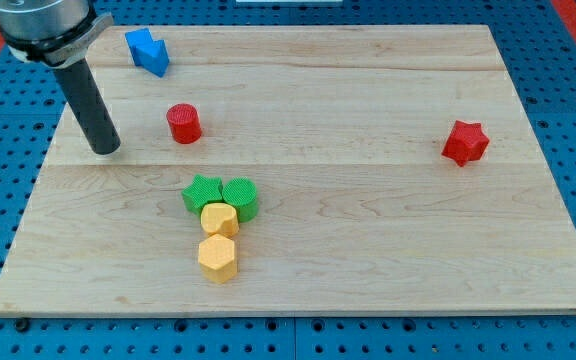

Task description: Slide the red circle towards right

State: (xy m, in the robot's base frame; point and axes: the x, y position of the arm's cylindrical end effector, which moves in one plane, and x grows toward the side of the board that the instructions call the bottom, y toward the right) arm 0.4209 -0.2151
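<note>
The red circle (183, 123) is a short red cylinder standing on the wooden board (368, 230) in the upper left part. My tip (106, 150) rests on the board to the view's left of the red circle and a little lower, with a clear gap between them. The dark rod rises from the tip toward the view's top left corner.
A blue block (148, 51) lies near the top left. A red star (465, 142) sits at the right. A green star (201, 193), a green circle (240, 197) and a yellow heart and a yellow hexagon block (219, 219) (217, 258) cluster below the red circle.
</note>
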